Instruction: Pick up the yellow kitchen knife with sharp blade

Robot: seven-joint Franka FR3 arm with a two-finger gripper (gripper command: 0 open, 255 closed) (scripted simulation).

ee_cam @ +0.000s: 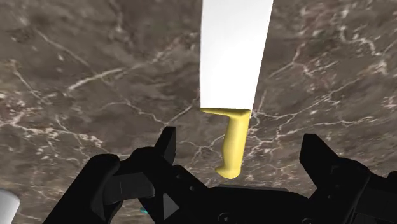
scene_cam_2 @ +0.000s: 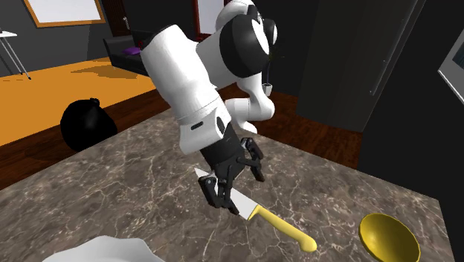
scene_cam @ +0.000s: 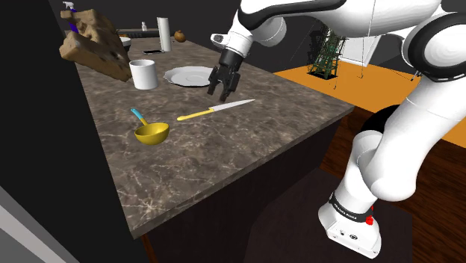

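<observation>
The yellow-handled knife [scene_cam: 216,110] lies flat on the counter [scene_cam: 224,164] near the yellow ladle [scene_cam: 151,133]. My pincer [scene_cam: 221,93] hangs spread over it, still too high for closing to trap it.

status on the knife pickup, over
Gripper open, over the knife, not gripping. Knife flat on the counter. Yellow ladle off to the side, apart from it.
</observation>
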